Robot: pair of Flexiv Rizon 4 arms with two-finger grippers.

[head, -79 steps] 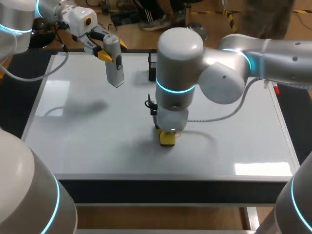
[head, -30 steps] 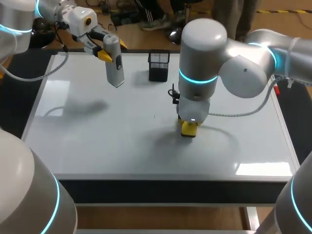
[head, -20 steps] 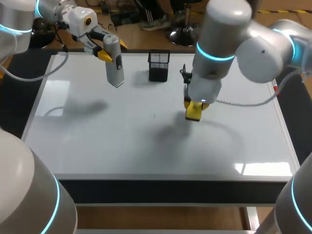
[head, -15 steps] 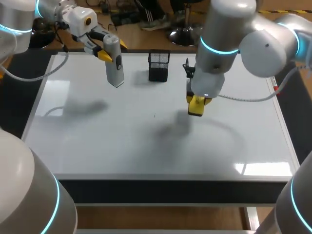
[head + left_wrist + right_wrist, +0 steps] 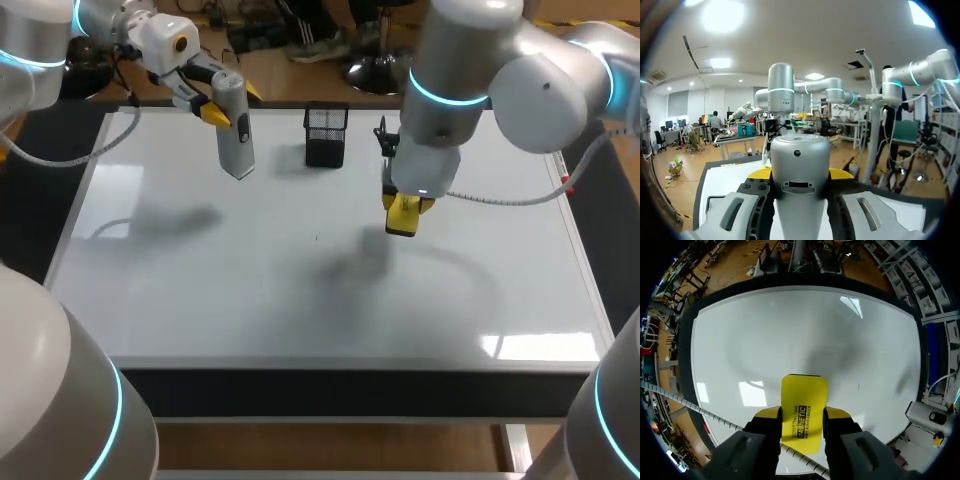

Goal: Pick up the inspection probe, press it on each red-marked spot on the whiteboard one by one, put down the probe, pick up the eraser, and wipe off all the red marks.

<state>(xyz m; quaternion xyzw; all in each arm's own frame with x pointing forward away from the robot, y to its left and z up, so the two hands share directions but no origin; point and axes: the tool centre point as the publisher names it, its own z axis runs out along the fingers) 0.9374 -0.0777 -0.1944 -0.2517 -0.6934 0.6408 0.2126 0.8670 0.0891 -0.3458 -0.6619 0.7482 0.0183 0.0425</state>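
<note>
item 1, right gripper (image 5: 403, 210): clenched on the yellow eraser (image 5: 402, 220), one finger on each long edge. in the right wrist view the eraser (image 5: 804, 410) sits between the yellow tips of the right gripper (image 5: 800, 419). its long axis runs straight out along the fingers, free end aimed down at the whiteboard (image 5: 790, 330). position: right of the board's middle, in its far half. its shadow (image 5: 350, 265) falls apart from it, so i judge it lifted clear of the surface.

item 2, left gripper (image 5: 232, 100): grasping the grey probe (image 5: 235, 135), held upright over the far left part of the whiteboard (image 5: 200, 300). in the left wrist view the probe (image 5: 800, 165) fills the gap between the tips.

item 3, black mesh holder (image 5: 325, 135): stands at the far edge, between the two grippers.

item 4, marks: i see no red on the board. one tiny dark tick (image 5: 317, 238) lies near the middle, colour too small to tell. from the eraser it lies towards my left arm's side and slightly nearer the front edge. my right arm is somewhat nearer to it and carries the tool for it.

item 5, change: 2.6 s ago the right gripper was low at the front-middle, eraser down at the board. it has since swept right and towards the far edge, rising. over the last half second it barely shifts. left arm and probe are unchanged throughout.
</note>
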